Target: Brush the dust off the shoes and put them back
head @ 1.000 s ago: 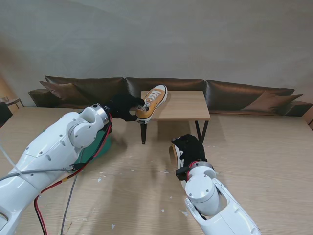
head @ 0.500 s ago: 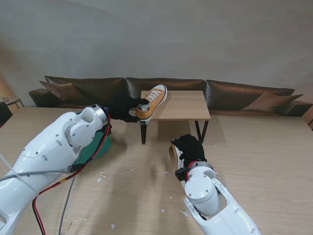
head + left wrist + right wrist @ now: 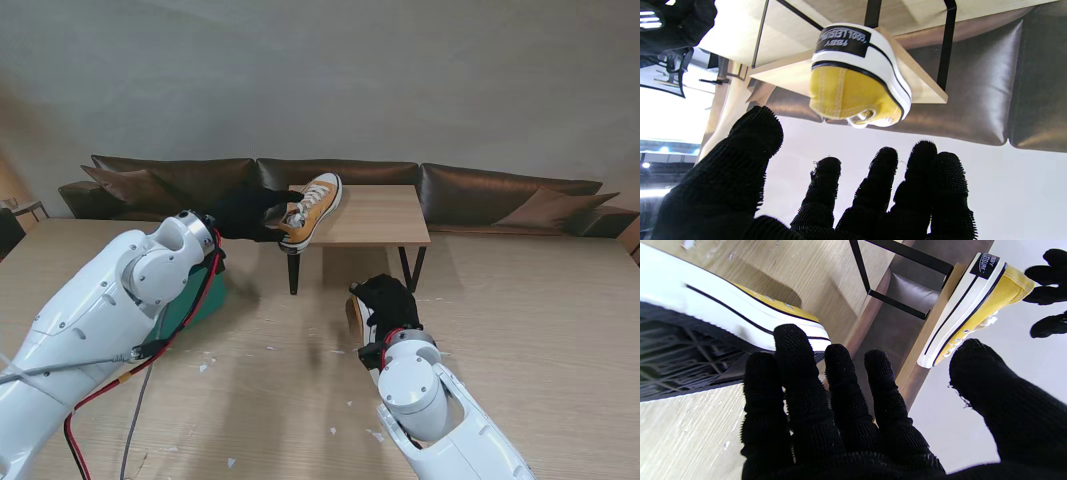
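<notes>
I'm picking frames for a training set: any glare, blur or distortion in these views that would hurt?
Left wrist view: blown-out white glare beside the left hand; the yellow shoe on the small table stays sharp. Right wrist view: the near shoe's sole is stretched by the wide lens, right hand close. Stand view: even light, no blur.

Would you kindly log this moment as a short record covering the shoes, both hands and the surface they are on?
shoe on stand: yellow shoe sits on the small wooden stand, heel overhanging its edge
left hand: left hand open beside that heel, fingers apart, not gripping
second shoe: second shoe tipped on its side on the table
right hand: right hand with fingers against its sole; grip unclear
debris: pale specks on the table
</notes>
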`<state>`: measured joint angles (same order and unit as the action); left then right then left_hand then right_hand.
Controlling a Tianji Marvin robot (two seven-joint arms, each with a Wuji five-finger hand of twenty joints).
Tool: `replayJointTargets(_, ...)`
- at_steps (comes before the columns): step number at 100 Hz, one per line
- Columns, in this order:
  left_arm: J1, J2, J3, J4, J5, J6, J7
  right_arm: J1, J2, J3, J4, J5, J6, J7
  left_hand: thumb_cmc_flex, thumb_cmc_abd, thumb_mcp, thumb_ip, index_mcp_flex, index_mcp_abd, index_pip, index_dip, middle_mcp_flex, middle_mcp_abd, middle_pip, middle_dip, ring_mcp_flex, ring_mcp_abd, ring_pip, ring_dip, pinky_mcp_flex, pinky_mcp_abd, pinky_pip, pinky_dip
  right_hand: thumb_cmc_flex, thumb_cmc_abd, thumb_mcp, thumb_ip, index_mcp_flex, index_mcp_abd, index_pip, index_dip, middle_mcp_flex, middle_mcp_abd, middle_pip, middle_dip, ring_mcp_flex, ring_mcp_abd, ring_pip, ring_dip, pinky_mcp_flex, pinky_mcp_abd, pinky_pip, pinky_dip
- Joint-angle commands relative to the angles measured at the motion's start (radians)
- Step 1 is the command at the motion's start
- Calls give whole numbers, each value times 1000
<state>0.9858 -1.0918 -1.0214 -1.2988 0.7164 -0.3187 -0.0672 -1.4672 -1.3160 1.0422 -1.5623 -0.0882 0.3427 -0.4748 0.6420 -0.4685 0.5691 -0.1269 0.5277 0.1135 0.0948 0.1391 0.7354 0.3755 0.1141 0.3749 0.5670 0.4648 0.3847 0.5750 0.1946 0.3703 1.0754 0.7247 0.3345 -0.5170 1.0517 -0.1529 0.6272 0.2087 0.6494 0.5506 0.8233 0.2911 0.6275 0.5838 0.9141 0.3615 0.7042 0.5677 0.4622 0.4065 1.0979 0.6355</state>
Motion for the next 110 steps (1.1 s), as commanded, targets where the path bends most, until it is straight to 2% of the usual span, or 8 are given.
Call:
replayJointTargets(1,24,10,-19,-40,16,-4,-27,-2,-3,-1,-4,-5,-4,15,-21,42,-26,41,20,-17,9,13,-35,-8,-13,-21,-31,14,-47,-34,-29,15,-61,-31,-20,20,3,30,-1,1,-1,-9,18,2,5,-9,25,12,4,6,-116,8,-14,-5)
replayJointTargets(15,107,22,-86,-144,16,3,-78,-5,1,1,-8,-19,-11,16,-11,59,-56,45,53,-6,26,44,-50,-68,-18,-45,-87,-30,-139,-116,-80,3,-247,-130,-24,16,5,31,-1,-1,-2,-10,6,1,2,-9,20,10,2,6,-118,9,-17,-6)
replayJointTargets(21,150,25,-109,-188,5,18,-96,-8,5,3,-13,-32,-12,20,-3,68,-72,48,77,9,41,65,-61,-79,-21,-53,-120,-53,-170,-147,-100,-9,-316,-161,-28,16,3,31,-2,-4,-3,-10,-6,-1,-1,-9,15,9,1,6,-122,8,-19,-6)
replayJointTargets(33,242,24,-146,-259,-3,47,-86,-19,17,11,-30,-73,-11,37,12,73,-82,51,107,21,54,96,-68,-85,-22,-65,-134,-62,-197,-184,-101,-10,-416,-205,-35,13,-1,31,-12,-13,-8,-11,-49,-4,-6,-9,-10,5,-3,6,-133,6,-25,-7)
replayJointTargets(54,409,19,-189,-366,27,85,-24,-56,49,34,-66,-194,-14,69,22,68,-77,51,129,23,60,111,-60,-91,-20,-69,-127,-71,-196,-191,-101,-9,-431,-206,-50,-2,-22,32,-26,-30,-13,-9,-109,-13,-3,-6,-55,-7,-3,7,-156,-4,-34,-4)
replayJointTargets(73,528,11,-212,-438,62,118,42,-104,79,52,-104,-297,-5,108,27,66,-69,50,144,25,65,123,-48,-92,-16,-69,-114,-68,-187,-189,-88,-9,-430,-202,-68,-16,-69,37,-56,-52,-28,-5,-188,-26,-3,-7,-127,-28,-14,2,-191,-24,-53,4)
replayJointTargets(88,593,4,-212,-467,51,151,77,-138,100,62,-124,-362,11,149,36,64,-62,48,154,23,69,132,-35,-96,-13,-68,-102,-65,-177,-184,-82,-8,-422,-193,-74,-25,-122,42,-95,-71,-42,3,-250,-43,-3,-9,-185,-49,-27,-4,-225,-42,-84,7)
replayJointTargets(110,641,-2,-183,-459,29,211,100,-167,123,65,-130,-434,43,200,48,66,-61,47,163,25,71,141,-30,-93,-14,-68,-104,-63,-179,-183,-94,-8,-432,-191,-80,-31,-199,52,-172,-91,-62,18,-360,-62,-21,-22,-282,-78,-100,-39,-275,-65,-157,10)
